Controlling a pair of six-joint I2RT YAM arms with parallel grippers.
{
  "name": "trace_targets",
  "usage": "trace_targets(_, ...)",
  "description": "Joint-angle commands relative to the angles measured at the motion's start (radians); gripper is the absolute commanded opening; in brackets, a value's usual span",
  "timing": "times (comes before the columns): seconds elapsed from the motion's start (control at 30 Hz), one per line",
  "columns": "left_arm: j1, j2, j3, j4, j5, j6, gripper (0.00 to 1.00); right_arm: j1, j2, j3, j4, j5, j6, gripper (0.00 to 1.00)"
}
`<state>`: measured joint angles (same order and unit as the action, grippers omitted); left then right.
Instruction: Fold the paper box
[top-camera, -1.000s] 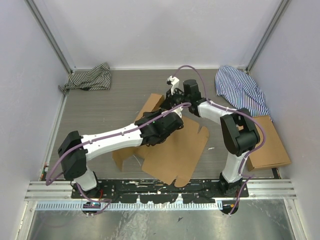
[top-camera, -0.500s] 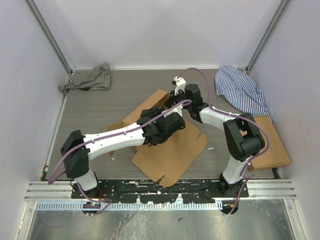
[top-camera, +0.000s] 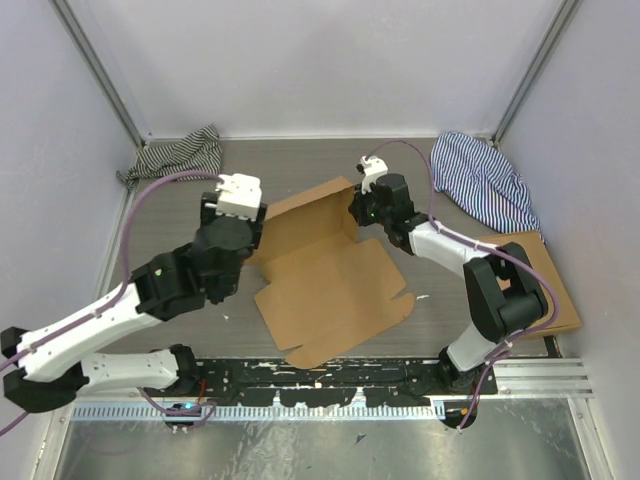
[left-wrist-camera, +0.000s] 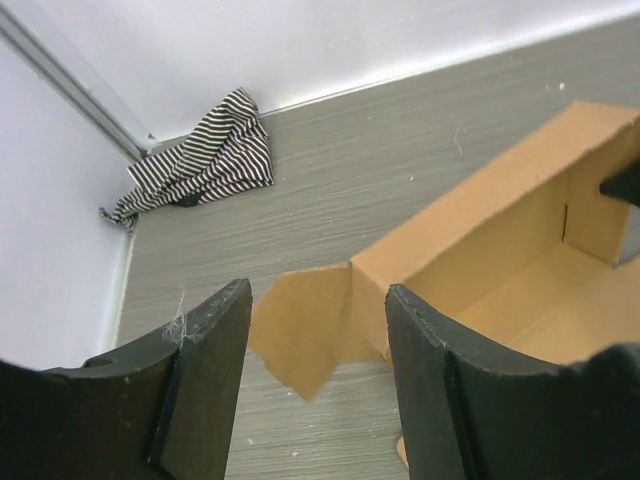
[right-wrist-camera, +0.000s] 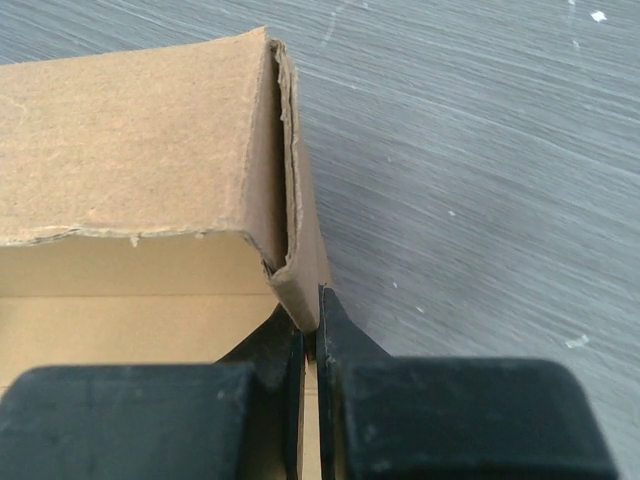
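The paper box (top-camera: 325, 275) lies mid-table, brown corrugated cardboard with its far wall and right end wall standing and a wide panel flat toward the front. My right gripper (top-camera: 359, 208) is shut on the box's doubled right end wall (right-wrist-camera: 290, 250), fingertips (right-wrist-camera: 311, 312) pinching its top edge. My left gripper (top-camera: 236, 214) hangs open, left of the box and clear of it. In the left wrist view the box (left-wrist-camera: 480, 250) sits ahead and to the right, its loose corner flap (left-wrist-camera: 305, 330) showing between the spread fingers (left-wrist-camera: 215, 340).
A dark striped cloth (top-camera: 178, 155) (left-wrist-camera: 200, 165) lies at the back left corner, and a blue striped cloth (top-camera: 482, 180) at the back right. A flat cardboard rectangle (top-camera: 540, 290) rests along the right wall. White walls close in three sides.
My left gripper has opened, let go of the box and pulled back to the left. The box has turned and settled with its far wall up. The right gripper stayed shut on the end wall.
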<state>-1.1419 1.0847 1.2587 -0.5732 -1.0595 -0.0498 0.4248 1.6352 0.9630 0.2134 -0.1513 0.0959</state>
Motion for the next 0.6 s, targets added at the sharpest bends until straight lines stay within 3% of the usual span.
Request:
trace_targets(0.0,0.008,-0.074,-0.115,0.121,-0.057,-0.101,0.63,0.043,-0.122,-0.045,-0.066,0.143,-0.049,0.01)
trace_targets(0.17,0.056,-0.088,-0.14,0.078,-0.103,-0.2,0.63,0.117,-0.209,-0.137,-0.044,0.266,-0.051,0.01)
trace_targets(0.27,0.095,-0.081,-0.183,0.146,-0.09,-0.208,0.63,0.146,-0.248,-0.218,0.022,0.322,-0.024,0.01)
trace_targets(0.43,0.207,-0.038,-0.251,0.337,0.104,-0.175,0.62,0.158,-0.281,-0.316,0.122,0.39,0.012,0.01)
trace_targets(0.57,0.257,0.079,-0.208,0.355,0.188,-0.186,0.61,0.158,-0.275,-0.335,0.133,0.384,0.021,0.01)
